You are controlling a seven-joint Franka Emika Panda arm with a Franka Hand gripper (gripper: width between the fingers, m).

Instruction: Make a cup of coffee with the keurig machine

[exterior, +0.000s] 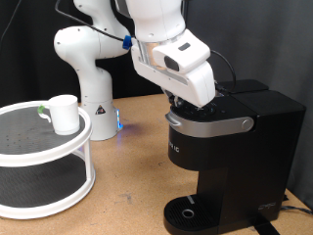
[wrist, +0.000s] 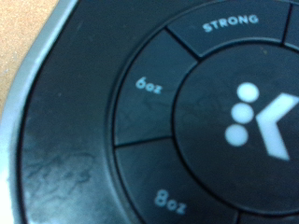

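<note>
The keurig machine point(exterior: 220, 157) stands on the table point(exterior: 127, 166) at the exterior view's right, heavy-looking and rigid; its top button panel point(wrist: 201, 112), marked 6oz, 8oz and STRONG, wants a light press, not a grip. The claw point(exterior: 176, 101) sits right over that panel; whether its fingers are apart I cannot tell. The cup point(exterior: 63, 114), probably light and breakable, best taken by its rim or handle, stands on the white two-tier rack point(exterior: 44, 162) at the left.

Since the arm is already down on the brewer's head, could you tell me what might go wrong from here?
1. The white mug sits on the rack's top tier while the Keurig machine's drip tray is bare; a brew started now would likely spill.
2. The wrist view is tight on the 6oz button, with 8oz and STRONG adjacent; a slight offset could press the wrong one.
</note>
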